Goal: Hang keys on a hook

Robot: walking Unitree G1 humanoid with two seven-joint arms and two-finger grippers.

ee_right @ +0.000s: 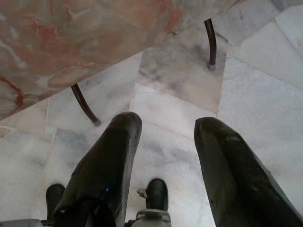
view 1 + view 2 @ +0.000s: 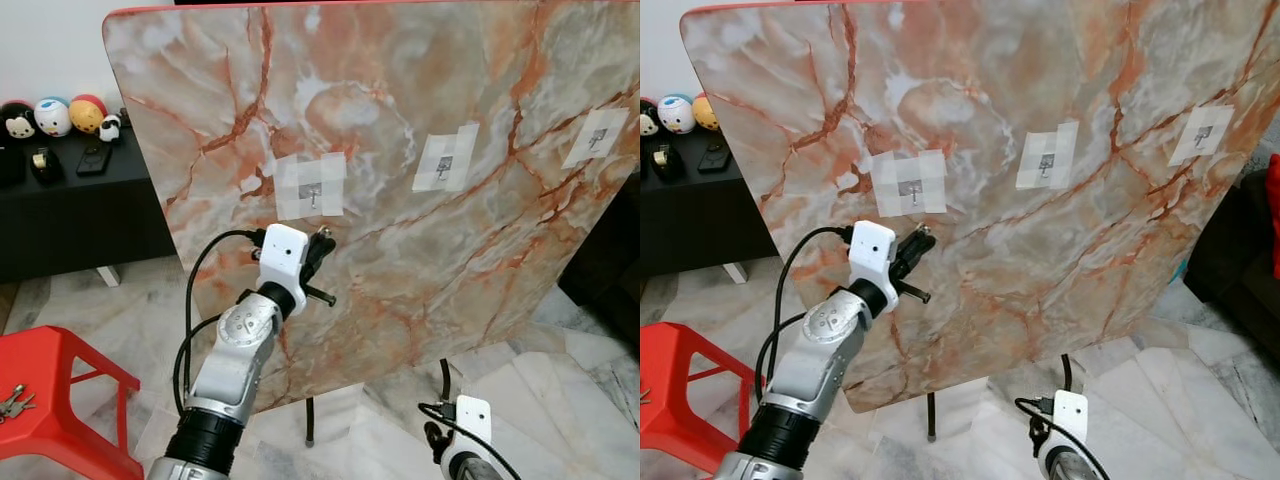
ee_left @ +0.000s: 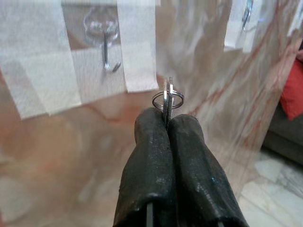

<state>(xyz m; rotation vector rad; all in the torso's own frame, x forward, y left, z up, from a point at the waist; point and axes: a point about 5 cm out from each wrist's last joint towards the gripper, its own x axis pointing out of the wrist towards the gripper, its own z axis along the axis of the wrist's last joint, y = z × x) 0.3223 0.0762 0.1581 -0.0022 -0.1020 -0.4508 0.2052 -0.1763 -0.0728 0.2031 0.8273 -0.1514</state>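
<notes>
Am holding left gripper [image 3: 166, 124] pinched on key ring [image 3: 167, 100] just beside taped hook [image 3: 108, 53]; right gripper [image 1: 165, 142] hanging spread; no writing legible.

Left gripper [image 3: 166, 124] closed, black fingers [image 3: 151, 156] pressed together on a metal key ring [image 3: 168, 99] protruding from the tips. Marbled board [image 3: 199, 71] close ahead. Metal hook [image 3: 106, 47] fixed under white tape strips [image 3: 137, 47], near the ring, not touching. Second hook [image 3: 246, 16] further along, blurred.
</notes>
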